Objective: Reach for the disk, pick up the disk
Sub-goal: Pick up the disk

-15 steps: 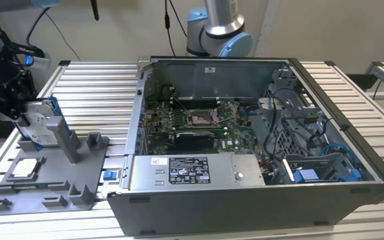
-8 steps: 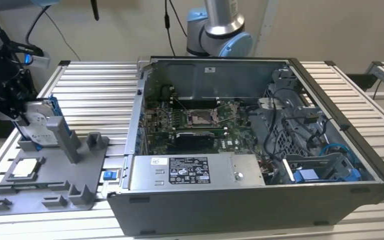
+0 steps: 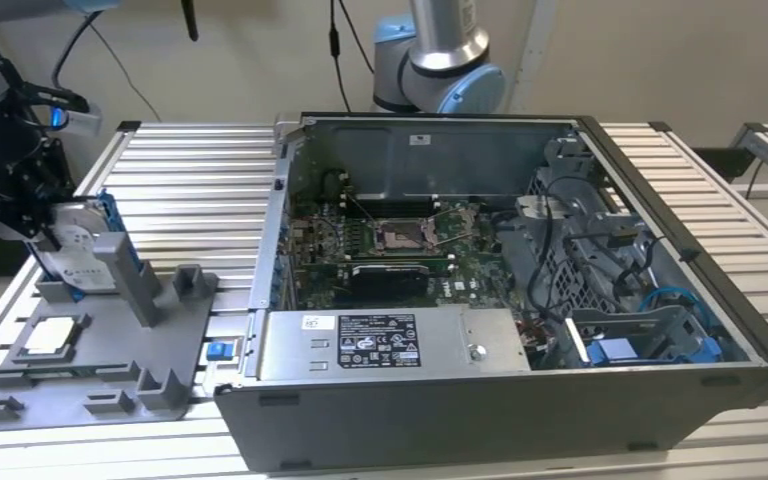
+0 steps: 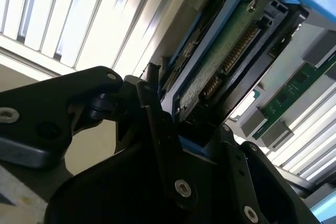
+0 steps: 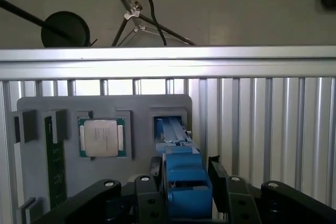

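Hand (image 5: 185,167) around disk (image 5: 178,150), one finger each side of blue bracket. Disk stands on edge in slot of gray holder (image 5: 139,108), beside chip (image 5: 101,137). Holder on slatted desk (image 5: 262,124); open computer case (image 3: 491,400) at exterior view's right.

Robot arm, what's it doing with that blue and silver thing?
The arm's pincer is right at the disk, a silver hard drive in a blue frame. The disk stands on edge in the grey holder tray beside the open computer case. I can't tell if it's gripped yet.
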`<state>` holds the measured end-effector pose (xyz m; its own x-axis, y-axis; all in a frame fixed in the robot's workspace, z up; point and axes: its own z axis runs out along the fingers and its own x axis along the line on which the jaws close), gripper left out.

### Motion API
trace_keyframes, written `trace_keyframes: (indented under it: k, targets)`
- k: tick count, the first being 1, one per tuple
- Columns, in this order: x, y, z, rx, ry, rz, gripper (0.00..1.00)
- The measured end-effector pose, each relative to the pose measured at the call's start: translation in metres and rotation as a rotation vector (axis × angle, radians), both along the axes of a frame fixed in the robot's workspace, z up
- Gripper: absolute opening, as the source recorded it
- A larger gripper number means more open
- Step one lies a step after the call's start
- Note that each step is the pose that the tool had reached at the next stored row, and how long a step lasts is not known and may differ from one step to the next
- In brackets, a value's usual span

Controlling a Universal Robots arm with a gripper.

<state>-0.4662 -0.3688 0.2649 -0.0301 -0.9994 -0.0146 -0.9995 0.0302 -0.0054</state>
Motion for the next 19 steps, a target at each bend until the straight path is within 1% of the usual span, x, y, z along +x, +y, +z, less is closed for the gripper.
trace_keyframes:
  k: [5,6,19]
  targets:
    - [0.0001,0.0,0.0,0.0,0.0,0.0,1.0]
    - [0.0001,0.0,0.0,0.0001,0.0,0.0,0.0]
    - [0.0001,0.0,0.0,0.0001,0.0,0.0,0.0]
